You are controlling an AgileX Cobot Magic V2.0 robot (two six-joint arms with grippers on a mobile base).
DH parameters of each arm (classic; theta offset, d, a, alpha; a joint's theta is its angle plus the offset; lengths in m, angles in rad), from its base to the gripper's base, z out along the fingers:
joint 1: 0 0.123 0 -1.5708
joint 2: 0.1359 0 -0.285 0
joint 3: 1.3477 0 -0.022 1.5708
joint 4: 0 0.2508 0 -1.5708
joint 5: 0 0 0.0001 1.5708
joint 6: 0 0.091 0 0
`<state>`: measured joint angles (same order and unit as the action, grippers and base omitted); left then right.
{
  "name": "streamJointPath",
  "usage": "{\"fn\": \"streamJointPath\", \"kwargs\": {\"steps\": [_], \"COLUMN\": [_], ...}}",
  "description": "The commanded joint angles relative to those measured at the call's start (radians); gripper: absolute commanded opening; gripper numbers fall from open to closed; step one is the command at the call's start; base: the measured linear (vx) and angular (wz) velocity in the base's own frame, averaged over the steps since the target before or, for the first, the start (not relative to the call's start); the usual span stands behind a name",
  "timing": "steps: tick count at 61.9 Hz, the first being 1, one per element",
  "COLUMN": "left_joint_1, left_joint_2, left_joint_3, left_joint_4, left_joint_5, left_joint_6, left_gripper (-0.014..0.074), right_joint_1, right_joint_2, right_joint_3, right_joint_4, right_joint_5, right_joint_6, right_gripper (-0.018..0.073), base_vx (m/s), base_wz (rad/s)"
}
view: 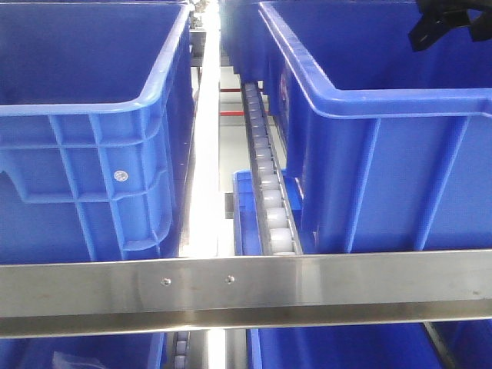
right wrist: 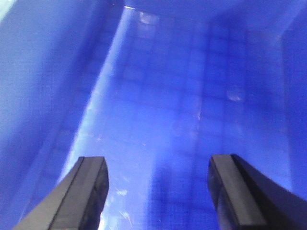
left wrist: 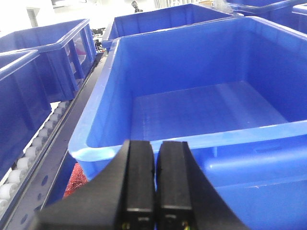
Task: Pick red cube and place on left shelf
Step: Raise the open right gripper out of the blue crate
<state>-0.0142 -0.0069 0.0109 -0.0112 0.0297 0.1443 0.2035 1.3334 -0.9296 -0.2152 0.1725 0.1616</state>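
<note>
No whole red cube shows. In the left wrist view a red, rough-textured patch (left wrist: 76, 179) peeks out low at the left, below the near corner of a blue bin (left wrist: 192, 143); I cannot tell if it is the cube. My left gripper (left wrist: 156, 143) is shut and empty, just in front of that bin's near rim. My right gripper (right wrist: 157, 160) is open and empty, pointing down into a blue bin with a bare gridded floor (right wrist: 182, 105). In the front view a black part of the right gripper (view: 442, 23) shows over the right bin (view: 384, 146).
A second big blue bin (view: 84, 115) stands on the left of the shelf. A roller track (view: 269, 192) runs between the two bins. A steel rail (view: 246, 288) crosses the front. More blue bins (left wrist: 43, 72) line a roller track at the left.
</note>
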Motion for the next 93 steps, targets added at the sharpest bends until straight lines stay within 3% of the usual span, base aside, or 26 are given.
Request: {"fn": "streamJointPath", "kwargs": {"steps": [1,6,17,20,40,56,75,93], "left_joint_1": [-0.005,-0.005,-0.005,-0.005,-0.005,-0.005,-0.005,-0.005], "left_joint_2": [0.000,0.000,0.000,0.000,0.000,0.000,0.000,0.000], "left_joint_3": [0.022,0.022,0.022,0.022,0.022,0.022,0.022,0.022], "left_joint_4": [-0.005,-0.005,-0.005,-0.005,-0.005,-0.005,-0.005,-0.005], "left_joint_5": [-0.090,-0.090,-0.090,-0.090,-0.090,-0.090,-0.090,-0.090], "left_joint_6": [0.001,0.001,0.001,0.001,0.001,0.001,0.001,0.001], "left_gripper": [0.0106,0.0106,0.0106,0.0106,0.0106,0.0106,0.0106,0.0106], "right_joint_1": [-0.003,-0.003,-0.005,-0.012,-0.090,-0.096,-0.095,-0.096], "right_joint_2": [-0.065,-0.113,-0.283,-0.338,-0.716,-0.918,-0.986,-0.983], "right_joint_3": [-0.030,-0.014,0.062,0.091,0.329,0.495,0.680,0.725], "right_joint_4": [-0.003,-0.003,-0.004,-0.004,-0.005,-0.005,-0.005,-0.005], "right_joint_5": [-0.061,-0.061,-0.063,-0.063,-0.058,-0.048,-0.047,-0.003], "right_joint_6": [-0.006,-0.006,-0.006,-0.006,-0.006,-0.006,-0.006,-0.006], "right_gripper": [0.0488,0.0376,0.0036,0.0067,0.0057,0.0057,0.0057,0.0057], "base_vx": [0.00,0.00,0.00,-0.04,0.00,-0.01,0.00,0.00], "base_wz": [0.00,0.00,0.00,-0.26,0.00,-0.06,0.00,0.00]}}
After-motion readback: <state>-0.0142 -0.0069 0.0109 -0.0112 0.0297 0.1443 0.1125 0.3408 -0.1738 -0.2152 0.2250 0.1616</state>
